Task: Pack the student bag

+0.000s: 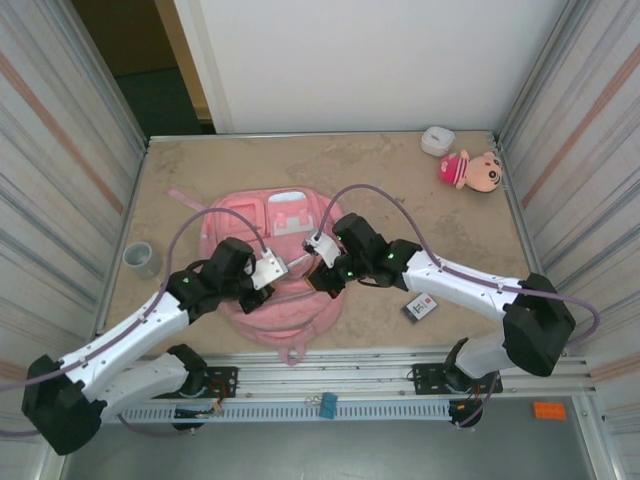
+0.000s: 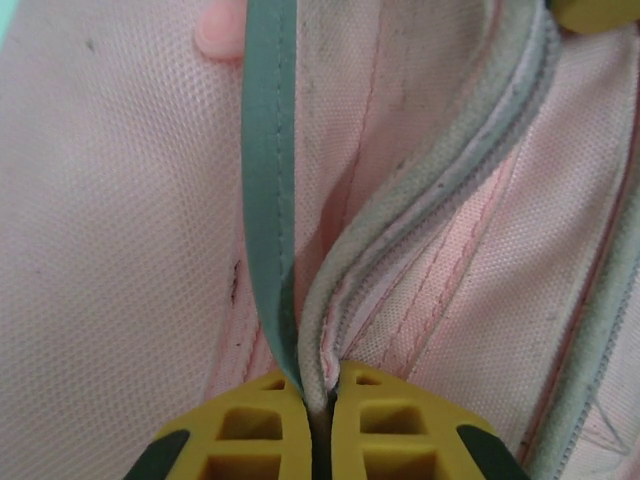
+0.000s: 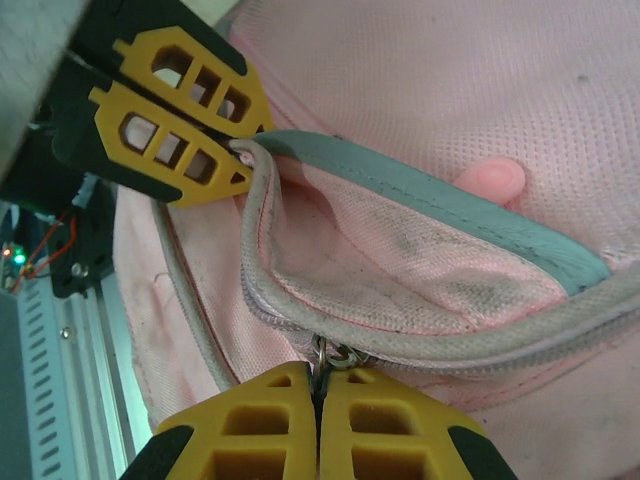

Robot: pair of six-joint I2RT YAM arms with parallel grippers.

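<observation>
The student bag (image 1: 285,315) lies flat on the desk (image 1: 200,170), in the middle and towards the near edge, with its white-patched pockets on the far side and both arms reaching in over it from left and right. The left gripper (image 2: 318,385) is clenched on the rim of an open pocket, pinching a fold of grey zipper tape (image 2: 420,190) beside the teal binding (image 2: 268,200). The right gripper (image 3: 318,375) is clamped on the small metal zipper pull (image 3: 335,352) of the same opening, whose mouth gapes between the two grippers. A grey cup stands near the desk's left edge, well apart from the bag. A plush doll (image 1: 472,170) and a small white case (image 1: 437,140) lie at the far right corner, and a dark card (image 1: 421,308) lies under the right arm.
</observation>
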